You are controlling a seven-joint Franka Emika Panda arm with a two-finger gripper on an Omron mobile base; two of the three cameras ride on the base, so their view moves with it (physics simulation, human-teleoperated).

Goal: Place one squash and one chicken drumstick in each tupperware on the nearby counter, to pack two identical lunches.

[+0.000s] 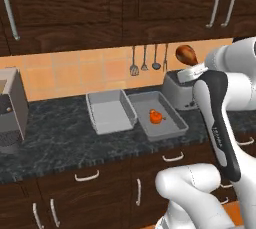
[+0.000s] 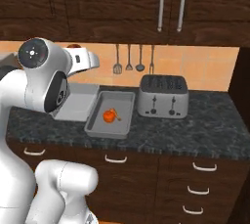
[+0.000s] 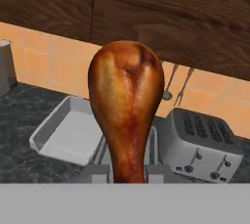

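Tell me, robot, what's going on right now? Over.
Tool shut on drumstick, held high above counter. Squash already in right tray; left tray holds nothing. Toaster beside trays, path looks open.

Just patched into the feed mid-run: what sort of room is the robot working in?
A rendered home kitchen, by the look of it: a marbled stone counter over wood drawers, a silver toaster against an orange tiled backsplash, and cooking utensils hanging under dark wall cabinets.

Even, soft rendered light, faint shadows, slightly coarse, no glare.
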